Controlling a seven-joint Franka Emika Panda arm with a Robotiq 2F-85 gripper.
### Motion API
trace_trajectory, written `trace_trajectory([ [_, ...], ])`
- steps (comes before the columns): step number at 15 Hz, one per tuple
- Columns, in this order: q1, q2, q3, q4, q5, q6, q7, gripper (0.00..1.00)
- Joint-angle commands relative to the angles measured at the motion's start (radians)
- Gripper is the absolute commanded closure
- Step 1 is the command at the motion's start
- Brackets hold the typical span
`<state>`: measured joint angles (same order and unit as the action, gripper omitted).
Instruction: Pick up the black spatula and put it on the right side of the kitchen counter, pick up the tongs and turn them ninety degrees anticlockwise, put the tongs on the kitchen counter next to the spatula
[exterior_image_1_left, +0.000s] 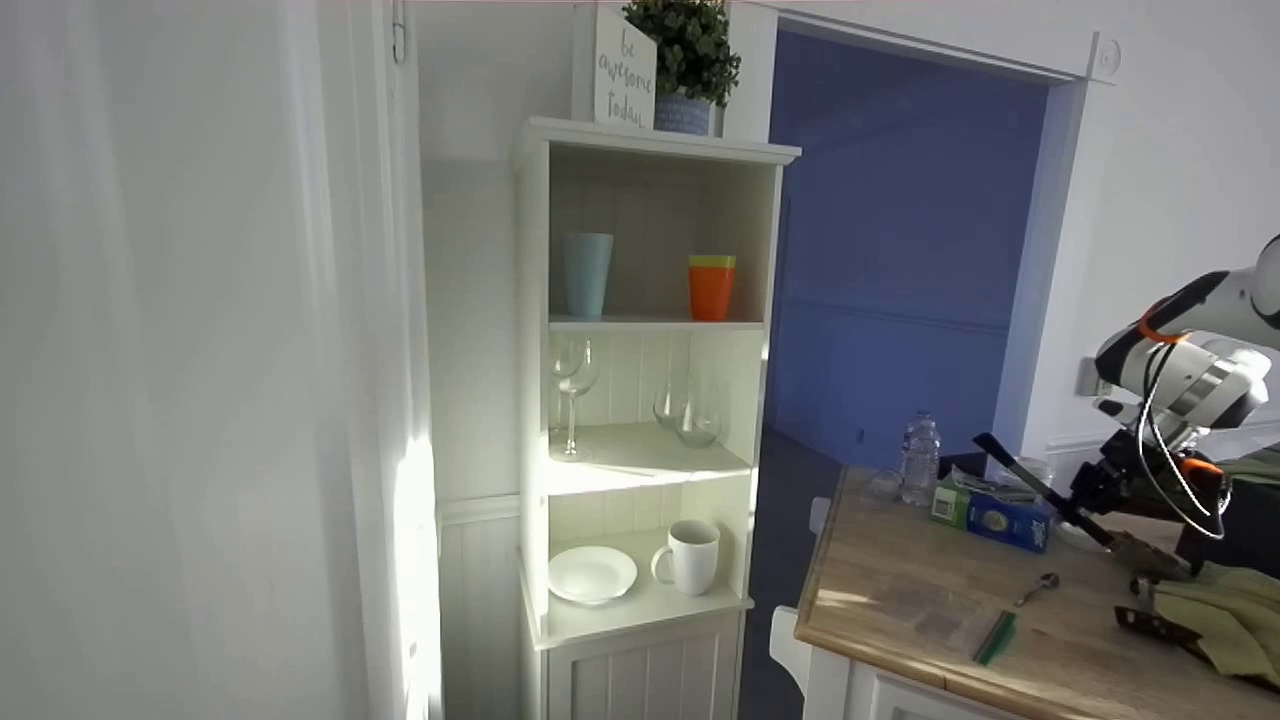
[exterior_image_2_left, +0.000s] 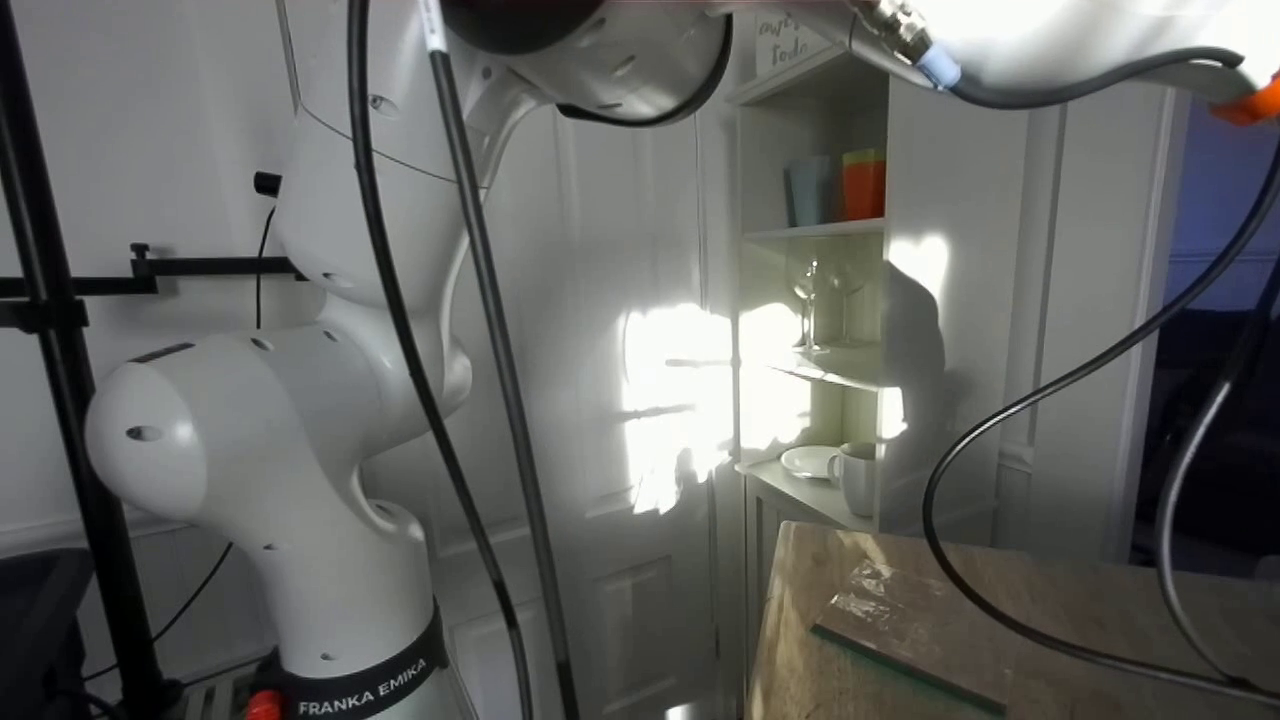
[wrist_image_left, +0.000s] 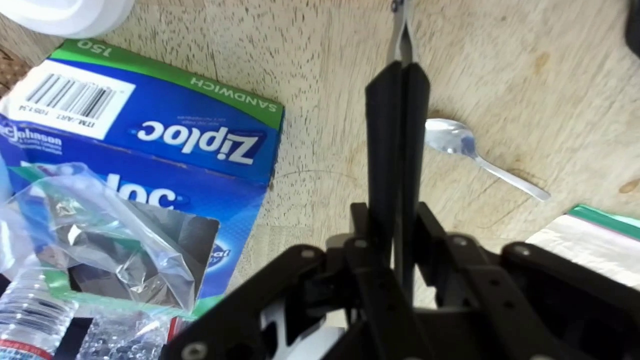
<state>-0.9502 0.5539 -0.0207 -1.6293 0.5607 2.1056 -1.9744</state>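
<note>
The kitchen counter (exterior_image_1_left: 875, 550) is a light-wood worktop that shows in all views, also in an exterior view (exterior_image_2_left: 785, 600). My gripper (wrist_image_left: 393, 225) is shut on the tongs (wrist_image_left: 395, 145), whose black arms are pressed together and lead to a silver end at the top of the wrist view. In an exterior view the gripper (exterior_image_1_left: 1080, 500) holds the tongs (exterior_image_1_left: 1025, 475) above the counter, tilted, with one end raised. A black item (exterior_image_1_left: 1155, 625) by the cloth may be the spatula; I cannot tell. The gripper is out of view in an exterior view.
A blue Ziploc box (exterior_image_1_left: 1008, 520) and a water bottle (exterior_image_1_left: 920, 462) stand behind. A spoon (wrist_image_left: 452, 137), a clear zip bag (exterior_image_1_left: 940, 612) and a green cloth (exterior_image_1_left: 1215, 610) lie on the counter. A white round container (wrist_image_left: 75, 15) is near the box.
</note>
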Motion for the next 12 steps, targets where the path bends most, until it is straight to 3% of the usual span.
trace_trajectory([
  [1, 0.039, -0.071, -0.020, -0.053, -0.032, 0.011, -0.026, 0.94],
  [10, 0.231, -0.287, -0.127, -0.429, -0.326, 0.515, -0.050, 0.94],
  [11, 0.212, -0.188, -0.107, -0.288, -0.264, 0.440, -0.011, 0.94],
  [12, 0.219, -0.199, -0.111, -0.314, -0.270, 0.453, -0.013, 0.76],
])
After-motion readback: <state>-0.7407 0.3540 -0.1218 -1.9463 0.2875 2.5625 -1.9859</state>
